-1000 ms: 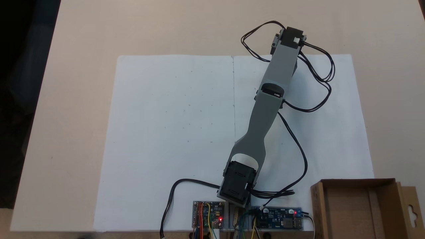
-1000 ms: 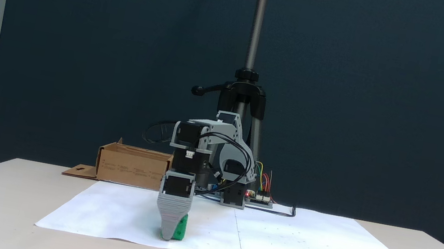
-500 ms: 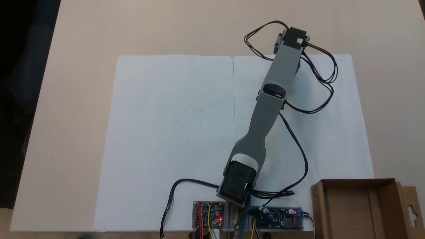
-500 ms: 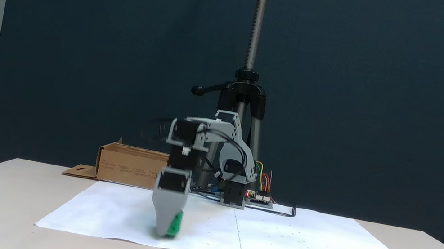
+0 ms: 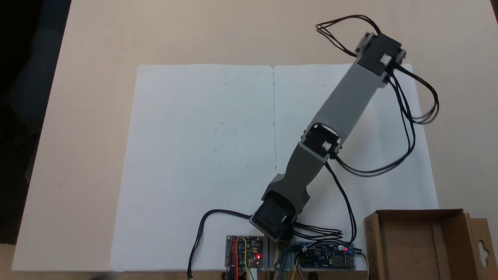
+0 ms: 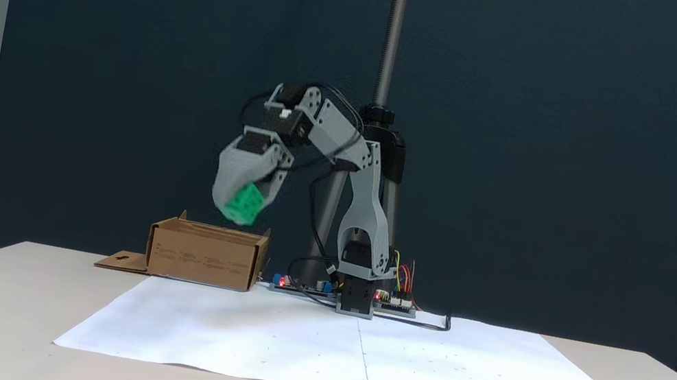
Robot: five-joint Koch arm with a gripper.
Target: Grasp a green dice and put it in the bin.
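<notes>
While its grey plastic jaws press on opposite faces of the small bright green plastic cube with darker pips, the gripper hangs in the air, tilted downward, in the fixed view from the table's front edge. The green dice is clear of every surface, held higher than the top rim of the brown corrugated cardboard box and, in that view, roughly over the box's right half; how far in front of or behind the box it sits cannot be told from there. A grey and black arm rises from its base, which stands just right of the box in that view, bends at a raised elbow and reaches back toward the box side.

From the fixed view looking down, the arm stretches diagonally away from the box, its black wrist motor far from the box, past the far right corner of the white paper sheet. Gripper and dice are hidden beneath the arm there. The box lies at the lower right of that view with a flat flap bearing a keyhole cutout on its right side. Two circuit boards with red lights sit left of the box beside the arm's base, and black cables loop off the arm. The paper sheet lies on a beige table.
</notes>
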